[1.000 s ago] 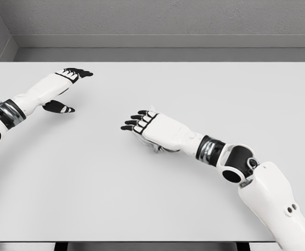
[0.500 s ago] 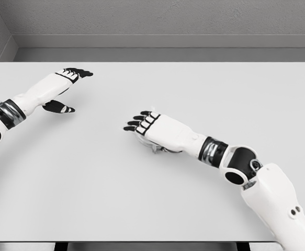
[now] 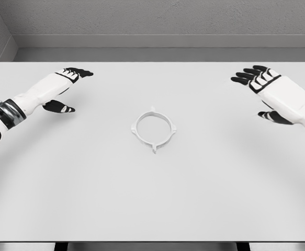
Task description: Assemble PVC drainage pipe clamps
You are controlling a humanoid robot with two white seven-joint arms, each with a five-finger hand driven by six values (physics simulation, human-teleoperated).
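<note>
1. One white ring-shaped pipe clamp (image 3: 154,128) lying flat near the middle of the white table (image 3: 152,198), touched by neither hand.
2. Small tabs projecting from the ring's outer edge: one at the top, one at the bottom, one on the right side, one on the left side; whether the ring is one piece or two joined halves, too small to tell.
3. Two hands in view, both white with black fingertips, one to each side of the clamp and well apart from it.
4. Left hand (image 3: 63,86) at the upper left, forearm entering from the left edge; fingers extended toward the right and lying close together, thumb held apart below them, nothing held.
5. Right hand (image 3: 275,97) at the upper right, forearm running off the right edge; four fingers extended and slightly fanned toward the left, thumb spread below, nothing held.
6. One grey wall and floor strip beyond the table's far edge.
</note>
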